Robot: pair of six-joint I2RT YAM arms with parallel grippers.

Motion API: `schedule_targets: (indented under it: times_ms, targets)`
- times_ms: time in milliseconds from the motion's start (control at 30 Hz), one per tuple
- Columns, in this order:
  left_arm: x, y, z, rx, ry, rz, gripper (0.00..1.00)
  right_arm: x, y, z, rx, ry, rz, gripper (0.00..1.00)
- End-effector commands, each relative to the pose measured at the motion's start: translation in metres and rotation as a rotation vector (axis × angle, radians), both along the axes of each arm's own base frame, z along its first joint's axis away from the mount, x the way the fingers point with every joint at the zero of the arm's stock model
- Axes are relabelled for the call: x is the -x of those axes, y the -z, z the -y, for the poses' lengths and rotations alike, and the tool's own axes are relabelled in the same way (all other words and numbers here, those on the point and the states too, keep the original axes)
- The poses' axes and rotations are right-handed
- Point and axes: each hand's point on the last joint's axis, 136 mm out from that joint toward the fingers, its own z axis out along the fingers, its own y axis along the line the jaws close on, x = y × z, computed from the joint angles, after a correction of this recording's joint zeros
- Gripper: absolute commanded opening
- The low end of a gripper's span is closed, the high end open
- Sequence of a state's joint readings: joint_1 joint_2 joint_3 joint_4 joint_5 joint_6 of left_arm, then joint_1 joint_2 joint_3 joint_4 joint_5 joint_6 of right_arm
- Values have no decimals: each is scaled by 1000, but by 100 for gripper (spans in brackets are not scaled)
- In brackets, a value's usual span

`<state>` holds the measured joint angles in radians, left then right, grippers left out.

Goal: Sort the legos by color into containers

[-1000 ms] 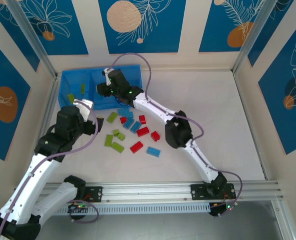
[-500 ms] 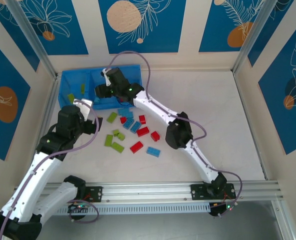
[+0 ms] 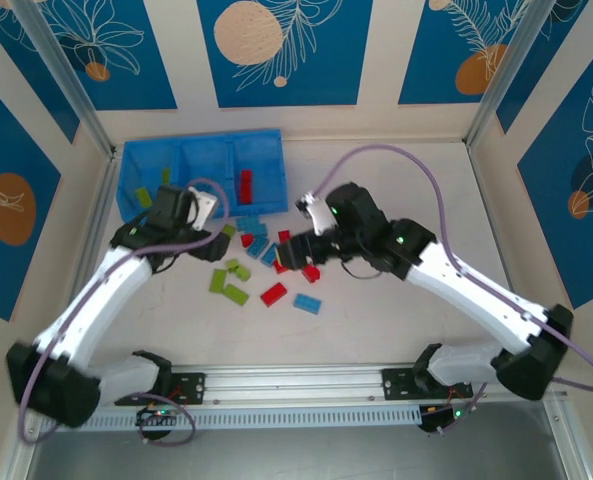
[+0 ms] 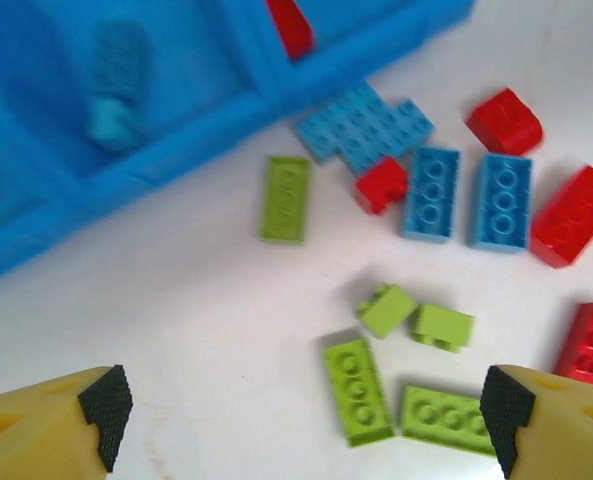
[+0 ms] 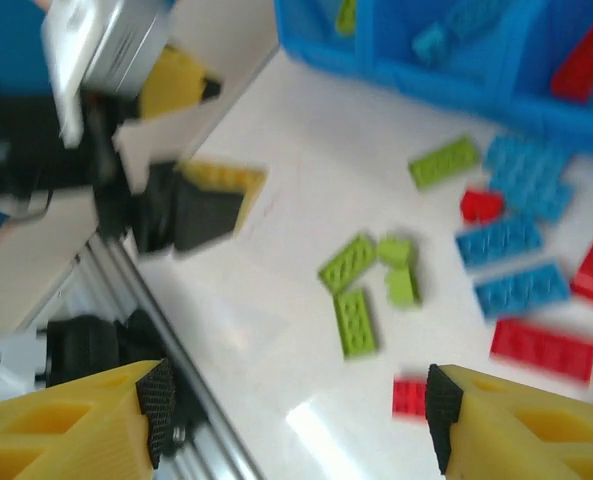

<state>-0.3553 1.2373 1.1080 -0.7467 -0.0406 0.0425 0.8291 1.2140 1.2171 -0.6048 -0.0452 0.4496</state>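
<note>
We find the blue tray (image 3: pixel 266 160) at the far left of the desk (image 3: pixel 406 200), its three compartments side by side. The left compartment holds green bricks (image 3: pixel 164 178). We count two, though the left arm (image 3: pixel 96 300) covers that corner, so there may be more. The middle compartment holds two light blue bricks (image 4: pixel 116 90), and the right one holds two red bricks (image 3: pixel 245 185) lying end to end.

The loose bricks (image 3: pixel 273 293) lie scattered on the desk just in front of the tray (green, light blue and red all mixed), some touching and some apart.

The left end effector (image 4: pixel 304 410) hovers above the desk between the tray and the green loose bricks. Its fingers are spread wide and there is nothing between them.

The right end effector (image 5: pixel 296 405) hangs over the right side of the scatter. It too is released, with its fingers far apart and empty.
</note>
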Motion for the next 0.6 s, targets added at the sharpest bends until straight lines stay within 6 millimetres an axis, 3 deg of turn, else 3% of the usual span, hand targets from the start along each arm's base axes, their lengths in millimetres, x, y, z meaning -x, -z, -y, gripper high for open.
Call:
schedule_targets:
  times_ms: [0, 100, 200, 433, 567]
  targets:
    - [20, 27, 12, 62, -40, -286, 95, 26, 1, 26, -15, 42, -39, 71]
    - [10, 46, 17, 89, -130, -348, 97, 36, 1, 47, -37, 93, -20, 72]
    - [-19, 69, 8, 20, -203, -310, 97, 34, -1, 60, -60, 153, 21, 74]
    - [-79, 138, 9, -82, -188, -348, 91, 6, -20, 55, -49, 215, 108, 76]
    - [-100, 158, 5, -110, -192, -358, 90, -15, -30, 46, -39, 243, 117, 77]
